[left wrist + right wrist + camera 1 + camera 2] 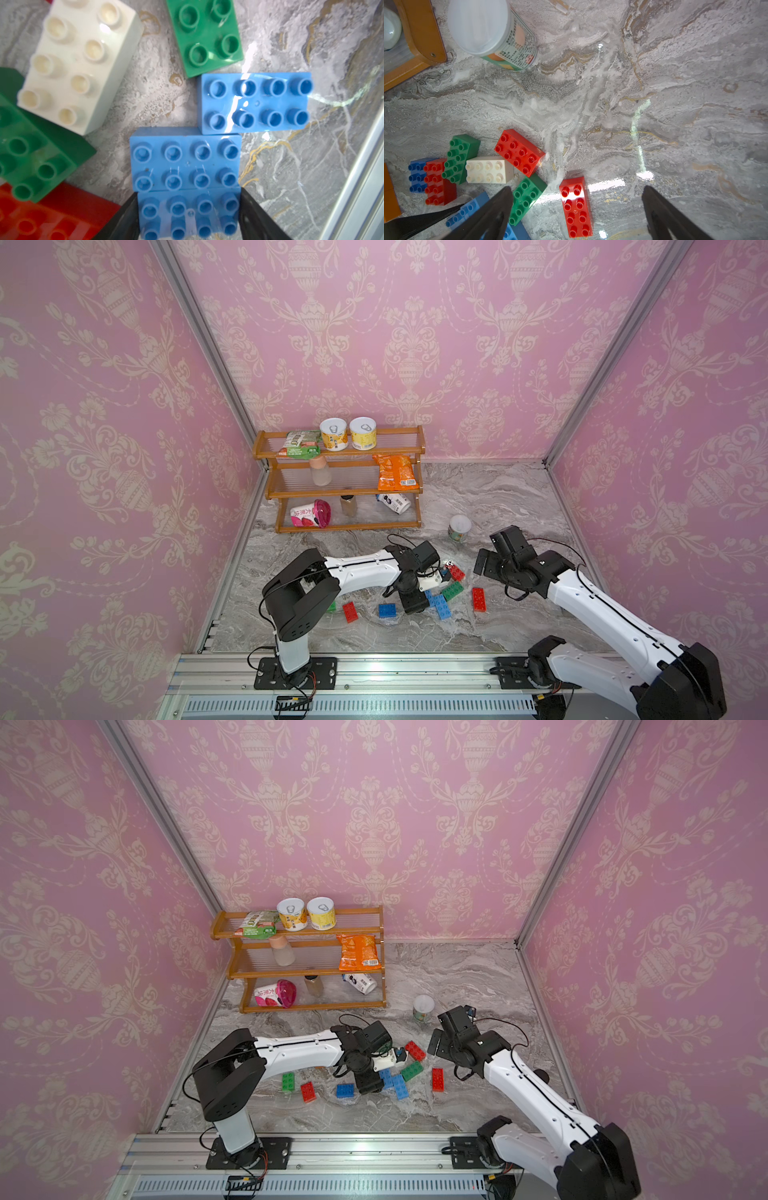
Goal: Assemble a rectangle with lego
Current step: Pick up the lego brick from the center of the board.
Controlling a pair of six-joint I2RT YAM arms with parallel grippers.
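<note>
In the left wrist view a blue brick (189, 214) sits between my left gripper (188, 216) fingers, which press on its two short ends. Its long side lies against a second blue brick (185, 160); a third blue brick (255, 104) touches that one's corner. A white brick (79, 64), green bricks (205, 35) and a red brick (41, 218) lie around. In both top views this gripper (419, 601) points down over the blue bricks (395, 1083). My right gripper (576, 188) hangs open above a lone red brick (576, 207), also visible in a top view (478, 599).
A wooden shelf (345, 489) with cans and packets stands at the back left. A white cup (459, 527) stands on the marble table (498, 497) behind the right arm. More bricks lie near the left arm: blue (387, 610), red (350, 611), green (287, 1081).
</note>
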